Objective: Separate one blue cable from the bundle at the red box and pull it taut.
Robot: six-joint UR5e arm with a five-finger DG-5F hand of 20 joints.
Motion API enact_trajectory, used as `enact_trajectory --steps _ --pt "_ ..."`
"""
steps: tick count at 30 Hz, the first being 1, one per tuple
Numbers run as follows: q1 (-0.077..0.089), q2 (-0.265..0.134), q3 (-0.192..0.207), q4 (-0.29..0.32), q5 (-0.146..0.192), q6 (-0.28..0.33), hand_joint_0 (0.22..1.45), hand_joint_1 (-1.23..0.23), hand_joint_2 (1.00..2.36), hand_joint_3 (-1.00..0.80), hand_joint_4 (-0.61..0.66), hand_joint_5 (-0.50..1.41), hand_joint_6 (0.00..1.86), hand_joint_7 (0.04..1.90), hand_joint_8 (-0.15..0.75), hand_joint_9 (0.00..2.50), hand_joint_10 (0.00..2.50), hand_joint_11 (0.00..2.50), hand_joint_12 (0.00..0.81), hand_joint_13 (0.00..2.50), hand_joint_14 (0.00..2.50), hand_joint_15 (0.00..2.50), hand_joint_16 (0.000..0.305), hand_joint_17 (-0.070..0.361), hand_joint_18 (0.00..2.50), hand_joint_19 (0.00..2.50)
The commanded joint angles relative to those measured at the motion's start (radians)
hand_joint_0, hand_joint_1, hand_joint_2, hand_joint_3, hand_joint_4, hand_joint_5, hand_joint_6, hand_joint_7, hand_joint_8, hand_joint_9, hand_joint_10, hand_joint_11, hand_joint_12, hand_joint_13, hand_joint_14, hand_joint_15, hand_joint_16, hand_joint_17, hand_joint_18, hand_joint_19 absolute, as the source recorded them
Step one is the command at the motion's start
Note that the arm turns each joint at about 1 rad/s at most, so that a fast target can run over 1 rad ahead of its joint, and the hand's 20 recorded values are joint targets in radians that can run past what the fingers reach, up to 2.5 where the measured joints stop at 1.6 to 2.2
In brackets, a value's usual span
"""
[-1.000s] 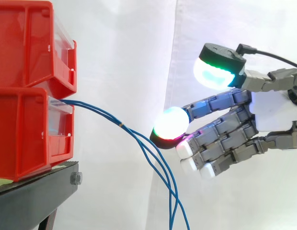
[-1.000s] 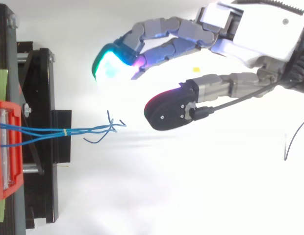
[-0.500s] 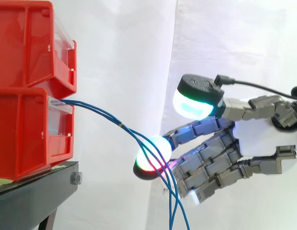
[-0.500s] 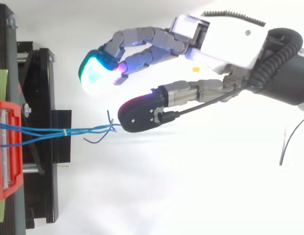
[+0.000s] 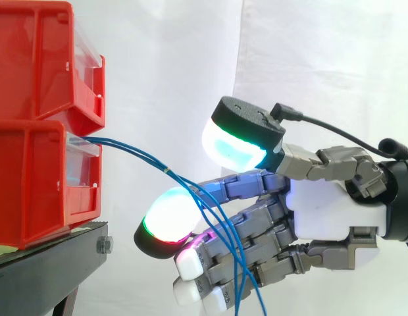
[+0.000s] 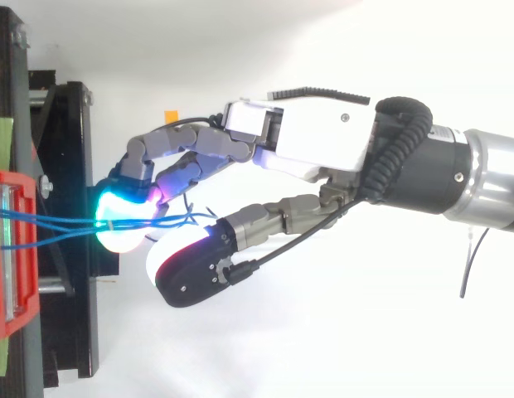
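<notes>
Several thin blue cables (image 5: 135,155) come out of the lower red bin (image 5: 33,184) and sag down to the right, bound by a small yellow band (image 5: 166,172). My hand (image 5: 329,210) reaches in from the right and is open. Its fingers lie behind the hanging cables, and the thumb's cyan pad (image 5: 233,145) sits above them. From above, the cables (image 6: 58,222) run from the red bin (image 6: 4,274) into the gap between the fingers (image 6: 170,157) and the thumb (image 6: 199,265). No finger or thumb pinches a cable. A glowing fingertip (image 6: 116,224) lies under the cables near the band.
A second red bin (image 5: 33,59) is stacked on the lower one. Both stand on a black stand (image 5: 46,270) at the left, before a white curtain (image 5: 309,59). The stand's frame (image 6: 70,315) lies just left of my fingertips.
My hand has moved left toward the bins and lower. The cables, earlier clear of it, now hang across the fingers and lie between fingers and thumb. The cables have hardly shifted.
</notes>
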Motion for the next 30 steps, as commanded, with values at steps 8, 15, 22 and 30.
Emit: enact_trajectory --steps 8,15,22,30 --pt "-0.013 -0.027 0.004 0.056 -0.045 0.064 0.54 -0.59 1.0 -0.48 0.17 -0.17 0.5 1.18 0.291 0.7 0.02 0.64 0.362 0.67 0.02 0.47 0.039 0.088 0.45 0.57" --pt "-0.016 -0.047 0.013 0.098 -0.06 0.09 0.54 -0.6 1.0 -0.47 0.17 -0.17 0.5 1.21 0.292 0.71 0.02 0.65 0.366 0.7 0.02 0.5 0.039 0.089 0.46 0.59" --pt "-0.021 -0.047 0.016 0.104 -0.065 0.09 0.57 -0.62 1.01 -0.4 0.15 -0.16 0.51 1.25 0.285 0.73 0.02 0.68 0.358 0.73 0.02 0.54 0.039 0.088 0.49 0.62" --pt "-0.019 -0.047 0.022 0.104 -0.071 0.09 0.6 -0.66 1.01 -0.34 0.14 -0.18 0.61 1.13 0.286 0.75 0.02 0.71 0.359 0.75 0.02 0.56 0.039 0.087 0.52 0.64"
